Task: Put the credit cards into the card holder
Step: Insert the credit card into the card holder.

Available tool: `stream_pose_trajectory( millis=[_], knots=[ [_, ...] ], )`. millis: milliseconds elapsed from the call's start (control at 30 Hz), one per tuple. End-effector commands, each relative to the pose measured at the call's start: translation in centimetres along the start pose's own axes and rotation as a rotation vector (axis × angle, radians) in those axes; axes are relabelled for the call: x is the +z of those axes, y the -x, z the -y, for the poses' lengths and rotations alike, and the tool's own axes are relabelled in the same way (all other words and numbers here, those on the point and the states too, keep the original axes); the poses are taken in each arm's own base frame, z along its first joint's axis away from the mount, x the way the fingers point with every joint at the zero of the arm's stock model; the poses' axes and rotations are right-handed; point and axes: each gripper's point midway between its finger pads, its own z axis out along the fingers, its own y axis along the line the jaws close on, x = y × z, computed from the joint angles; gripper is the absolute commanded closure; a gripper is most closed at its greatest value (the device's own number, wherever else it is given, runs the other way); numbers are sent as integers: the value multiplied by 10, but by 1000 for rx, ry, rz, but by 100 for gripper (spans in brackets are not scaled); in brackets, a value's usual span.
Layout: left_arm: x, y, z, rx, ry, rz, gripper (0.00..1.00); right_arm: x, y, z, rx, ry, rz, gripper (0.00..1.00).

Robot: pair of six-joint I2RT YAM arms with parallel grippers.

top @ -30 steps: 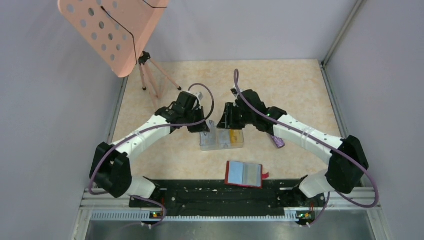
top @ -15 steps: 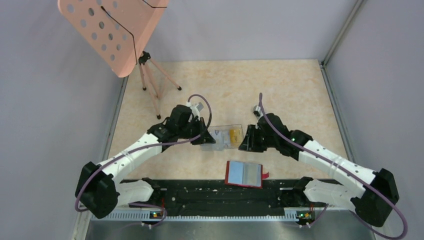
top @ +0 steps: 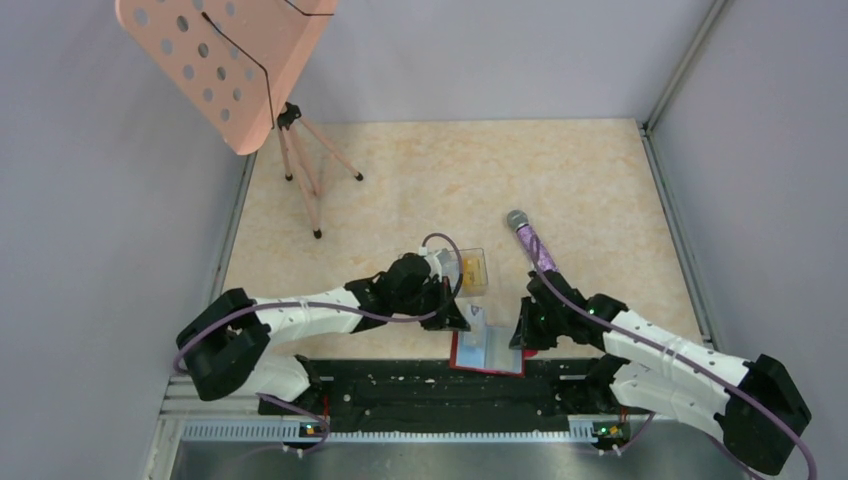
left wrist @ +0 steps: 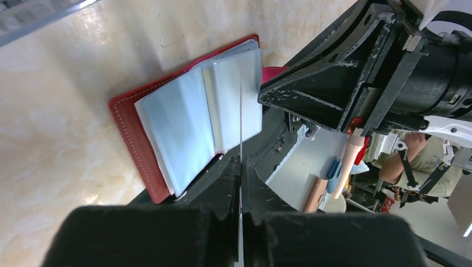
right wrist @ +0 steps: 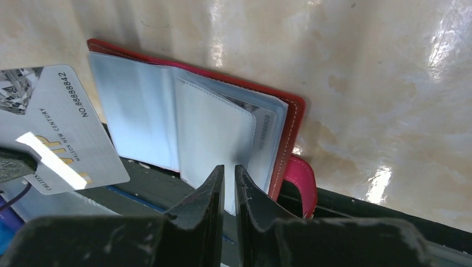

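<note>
Black fingers first: the left gripper (left wrist: 240, 164) is pressed tight on a pale card (right wrist: 61, 128), silver-white with a number printed along one edge. Seen from that wrist, the card is edge-on. It shows as a thin line running straight out from the fingertips, so its long axis points away from the gripper and over the open card holder (left wrist: 125, 119).

Opposite it, the right gripper (right wrist: 229, 169) has its jaws almost together, just a slit between them. It sits at the free edge of a clear sleeve (right wrist: 214, 133), and I can't tell whether it has the sleeve pinched.

The holder itself is red and lies open and flat at the near edge of the table (top: 450, 170), with its sleeves fanned upward. Its near side overlaps the black base rail, and its spine runs away from the arms.

Just behind the left gripper is a clear box (top: 484, 285) with yellow-orange cards (top: 472, 268) inside. Further right a purple microphone (top: 530, 243) lies on the table, head pointing away. At the far left corner stands a pink perforated music stand (top: 225, 60).
</note>
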Motion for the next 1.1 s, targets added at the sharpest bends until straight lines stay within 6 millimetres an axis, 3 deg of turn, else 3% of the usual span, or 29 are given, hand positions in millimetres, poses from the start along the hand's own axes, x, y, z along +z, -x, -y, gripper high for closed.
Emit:
stream_pose_trajectory(
  millis=[0, 267, 467, 800, 1067],
  knots=[
    [15, 8, 18, -15, -89, 57, 100, 3, -4, 6, 33, -11, 6, 90],
    [33, -5, 1, -34, -64, 19, 100, 19, -21, 28, 75, -64, -34, 94],
    [38, -15, -13, -25, -29, -23, 100, 21, -24, 33, 88, -70, -33, 94],
    [33, -22, -27, 22, 49, -65, 100, 5, -12, 35, 64, -138, -4, 95],
    [37, -28, -23, 29, 27, -101, 100, -8, -1, 42, 41, -215, 33, 93]
  ],
)
